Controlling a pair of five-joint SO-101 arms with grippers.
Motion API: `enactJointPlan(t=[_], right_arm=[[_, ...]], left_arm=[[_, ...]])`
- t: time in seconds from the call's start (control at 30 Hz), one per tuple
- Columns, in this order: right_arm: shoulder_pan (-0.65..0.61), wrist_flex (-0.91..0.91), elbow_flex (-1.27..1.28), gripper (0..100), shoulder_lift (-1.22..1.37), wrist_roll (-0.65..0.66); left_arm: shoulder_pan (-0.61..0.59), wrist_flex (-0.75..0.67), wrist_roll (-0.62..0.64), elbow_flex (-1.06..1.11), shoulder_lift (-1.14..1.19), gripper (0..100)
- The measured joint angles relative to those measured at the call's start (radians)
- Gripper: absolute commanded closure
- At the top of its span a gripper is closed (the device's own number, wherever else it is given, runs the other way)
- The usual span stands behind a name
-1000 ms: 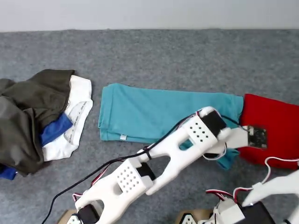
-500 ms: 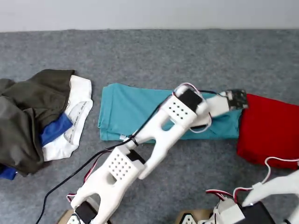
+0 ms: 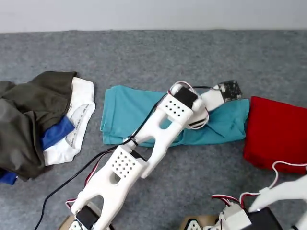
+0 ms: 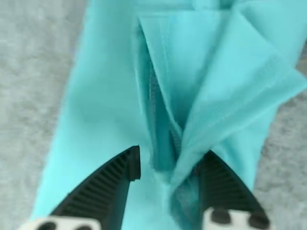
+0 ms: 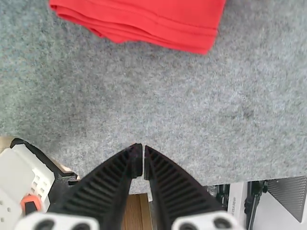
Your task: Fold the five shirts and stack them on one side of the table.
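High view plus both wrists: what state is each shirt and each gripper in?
teal shirt, folded into a long strip, one end bunched up
red shirt, folded, lying flat
heap of shirts, unfolded, piled together
left gripper, partly open around a fold of the teal shirt
right gripper, shut, empty

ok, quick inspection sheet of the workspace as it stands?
Surface: grey felt table.
Job's things: teal shirt laid out mid-table; red shirt folded beside it; heap of olive, white and blue shirts at the other end.
Clutter: nothing seen.
Grippers: left gripper partly open around a teal shirt fold; right gripper shut, empty, above felt.
Cables: black cable along the left arm; thin wires at the right arm.
Surroundings: pale wall behind.
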Motion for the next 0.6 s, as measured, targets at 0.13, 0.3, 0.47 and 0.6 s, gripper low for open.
enactJointPlan(t=[0.13,0.3,0.47,0.6], right_arm=[[-0.002,0.0,0.0,98.7,0.0,0.0],[0.0,0.0,0.0,98.7,-0.018,0.0],[0.0,0.0,0.0,98.7,-0.078,0.0],[0.0,0.0,0.0,98.7,-0.084,0.0]], left_arm=[[-0.026,0.037,0.0,-0.095,0.0,80],[-0.084,0.046,0.0,-0.107,0.0,80],[-0.114,0.086,0.0,-0.107,0.0,80],[-0.112,0.13,0.0,-0.107,0.0,80]])
